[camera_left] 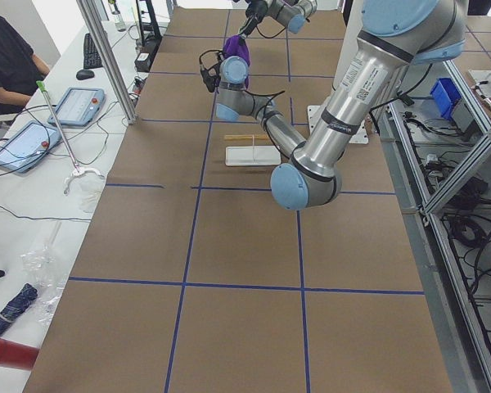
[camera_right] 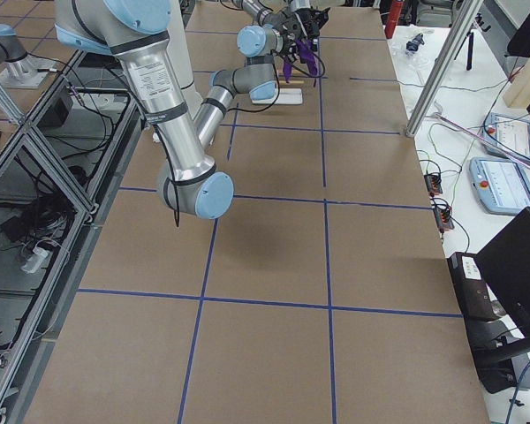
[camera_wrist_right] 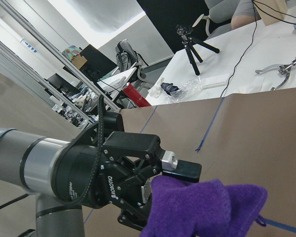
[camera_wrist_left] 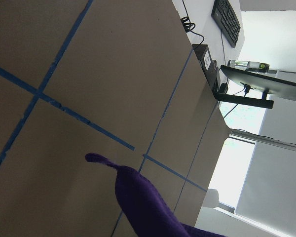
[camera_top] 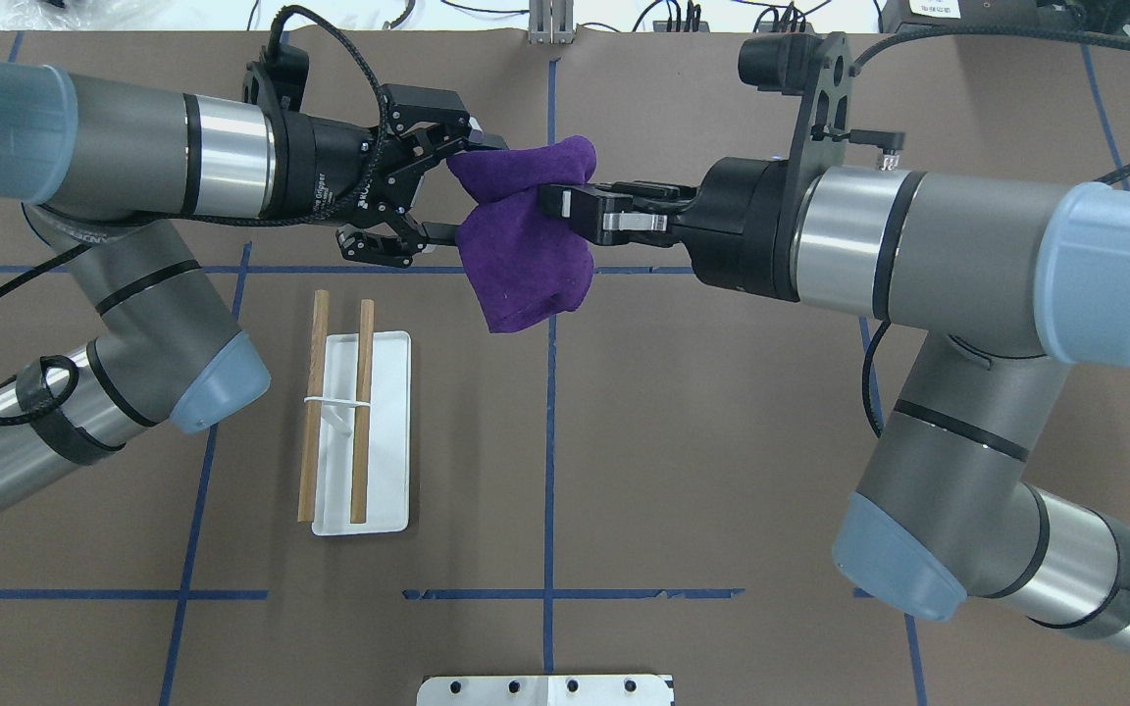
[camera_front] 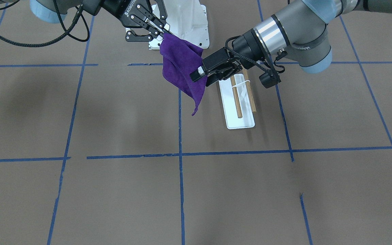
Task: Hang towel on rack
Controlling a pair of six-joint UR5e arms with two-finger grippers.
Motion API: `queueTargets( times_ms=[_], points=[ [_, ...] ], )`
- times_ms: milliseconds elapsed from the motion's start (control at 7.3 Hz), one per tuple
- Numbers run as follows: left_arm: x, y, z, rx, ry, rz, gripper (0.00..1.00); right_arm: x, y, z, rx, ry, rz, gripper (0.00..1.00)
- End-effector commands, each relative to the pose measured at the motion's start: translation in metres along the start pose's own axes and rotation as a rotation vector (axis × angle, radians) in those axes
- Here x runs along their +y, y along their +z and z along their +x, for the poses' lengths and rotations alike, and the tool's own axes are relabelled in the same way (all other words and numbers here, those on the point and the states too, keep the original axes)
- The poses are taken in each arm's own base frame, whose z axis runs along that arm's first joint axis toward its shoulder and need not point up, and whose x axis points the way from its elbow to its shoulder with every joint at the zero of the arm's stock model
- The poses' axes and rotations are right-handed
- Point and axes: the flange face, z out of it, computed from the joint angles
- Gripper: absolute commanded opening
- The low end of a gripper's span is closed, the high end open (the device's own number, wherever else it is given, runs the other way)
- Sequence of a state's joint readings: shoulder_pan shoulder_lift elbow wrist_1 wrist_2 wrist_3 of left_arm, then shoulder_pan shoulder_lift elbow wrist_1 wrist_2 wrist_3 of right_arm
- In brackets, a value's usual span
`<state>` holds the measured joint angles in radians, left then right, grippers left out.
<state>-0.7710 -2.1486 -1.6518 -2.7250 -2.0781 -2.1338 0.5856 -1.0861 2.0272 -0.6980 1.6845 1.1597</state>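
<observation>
The purple towel (camera_front: 182,71) hangs in the air between my two grippers, and its lowest corner points down at the table. My right gripper (camera_front: 163,33) is shut on one upper corner. My left gripper (camera_front: 201,73) is open at the opposite edge; cloth hides its lower fingertip in the overhead view (camera_top: 475,186). The towel (camera_top: 526,265) also shows there, with the right gripper (camera_top: 555,204) edge-on. The rack (camera_top: 386,441), a white base carrying two wooden rods, stands on the table below and beside my left gripper. It holds nothing. The right wrist view shows the left gripper (camera_wrist_right: 163,190) open at the towel (camera_wrist_right: 202,207).
The robot's white base plate (camera_top: 545,688) sits at the table's near edge. Blue tape lines cross the brown table (camera_front: 121,112). Both forearms reach over the table's middle. An operators' desk with tablets (camera_left: 33,131) runs along the far side.
</observation>
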Motion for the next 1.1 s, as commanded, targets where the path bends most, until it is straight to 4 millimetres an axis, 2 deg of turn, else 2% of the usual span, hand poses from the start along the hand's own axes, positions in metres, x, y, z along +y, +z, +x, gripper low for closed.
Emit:
queueTargets(
  times_ms=[0,137,274,548,685,959],
  points=[
    [0.0005,0.0009,0.0004,0.0,0.0,-0.001,1.0,0.0072,0.0034,-0.0073,-0.007,0.005,0.01,0.0],
    [0.0003,0.0011,0.0003,-0.002,-0.001,-0.001,0.94,0.0064,0.0012,-0.0096,-0.013,0.003,0.012,0.0],
    [0.0003,0.0011,0.0003,-0.002,0.001,-0.001,0.74,0.0058,-0.0004,-0.0113,-0.017,0.003,0.014,0.0],
    [-0.0001,0.0009,-0.0005,-0.003,0.005,0.0,0.11,0.005,-0.0038,-0.0141,-0.025,0.007,0.016,0.0],
    [-0.0005,0.0007,-0.0013,-0.004,0.007,0.001,0.0,0.005,-0.0038,-0.0141,-0.025,0.004,0.016,0.0],
    [-0.0009,-0.0009,0.0,-0.001,0.011,0.001,0.0,0.0052,-0.0038,-0.0142,-0.025,0.007,0.014,0.0]
  ],
)
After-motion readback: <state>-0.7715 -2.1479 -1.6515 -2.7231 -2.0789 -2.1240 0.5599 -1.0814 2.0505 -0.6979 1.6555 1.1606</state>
